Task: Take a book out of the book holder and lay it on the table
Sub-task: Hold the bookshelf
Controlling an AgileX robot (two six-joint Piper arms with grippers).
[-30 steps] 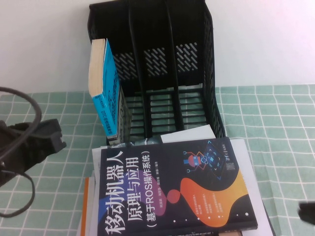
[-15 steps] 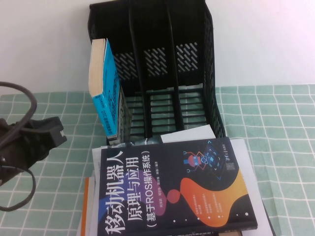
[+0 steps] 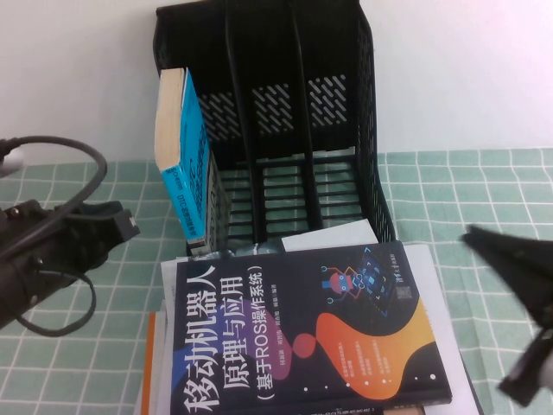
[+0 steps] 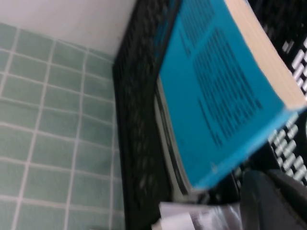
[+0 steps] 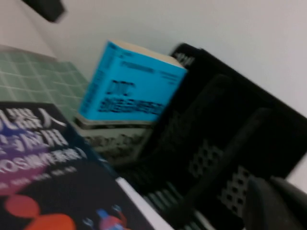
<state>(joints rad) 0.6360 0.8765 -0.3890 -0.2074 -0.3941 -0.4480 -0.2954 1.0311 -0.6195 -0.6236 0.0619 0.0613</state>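
Both grippers flank the book holder (image 3: pixel 268 130) without touching it, left gripper (image 3: pixel 108 226) beside its left wall, right gripper (image 3: pixel 518 294) off its right side (grip state indiscernible), probably approaching the book (image 3: pixel 183 147), which stands upright in the leftmost slot, long axis vertical, cream pages facing up.

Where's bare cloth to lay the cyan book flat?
Bare table lies right of the book holder, ahead of the right gripper. A narrower patch lies left of the book, by the left gripper. The front is crowded by the navy book.
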